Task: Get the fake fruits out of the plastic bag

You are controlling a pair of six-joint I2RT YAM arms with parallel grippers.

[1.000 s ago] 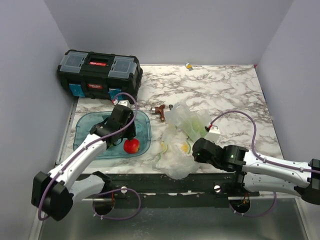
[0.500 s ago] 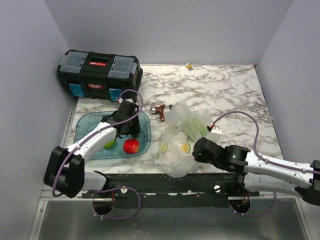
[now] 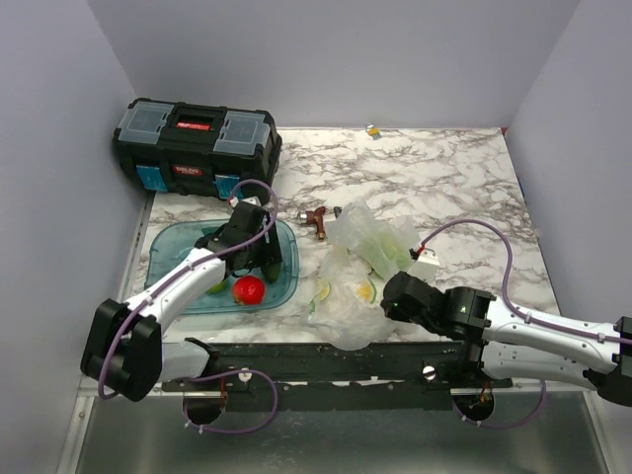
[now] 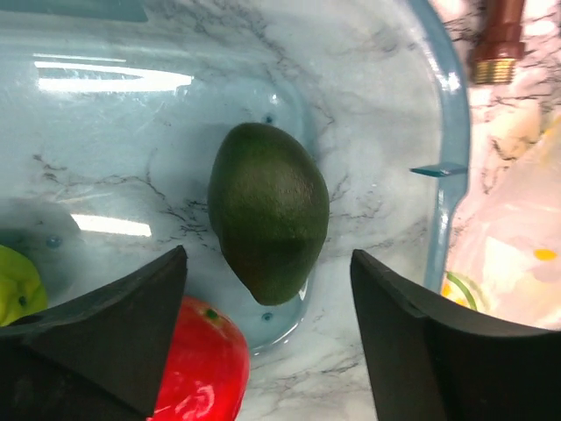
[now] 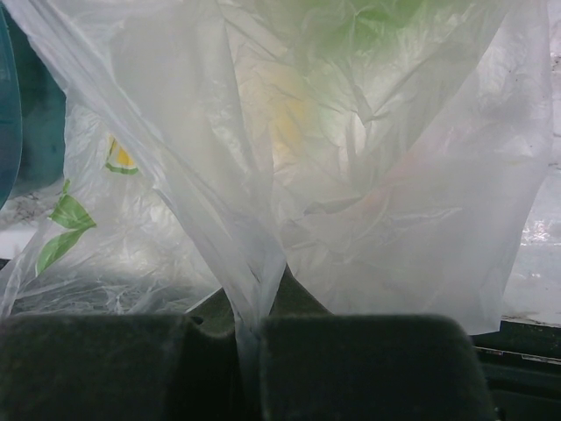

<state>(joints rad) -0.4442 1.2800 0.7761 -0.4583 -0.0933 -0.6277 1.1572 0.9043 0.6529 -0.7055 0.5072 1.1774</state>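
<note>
The dark green avocado-shaped fruit (image 4: 268,210) lies in the blue tray (image 4: 447,132), right under my left gripper (image 4: 269,256), which is open and not touching it. The red round fruit (image 4: 200,364) and the yellow-green fruit (image 4: 16,285) lie beside it in the tray. In the top view the left gripper (image 3: 259,253) hovers over the tray's right half, with the red fruit (image 3: 249,289) just in front. My right gripper (image 5: 250,329) is shut on a bunched fold of the clear plastic bag (image 5: 351,193). A green shape (image 5: 368,26) shows through the bag (image 3: 360,262).
A black toolbox (image 3: 197,148) stands at the back left behind the tray (image 3: 168,242). A small brown metal part (image 3: 316,219) lies between tray and bag. A tiny yellow-and-blue object (image 3: 373,130) sits at the back edge. Walls close in left and right.
The left wrist has shifted toward the tray's right half. The dark green fruit now lies in the tray below its open fingers. The red fruit has shifted slightly left. The right arm has held still.
</note>
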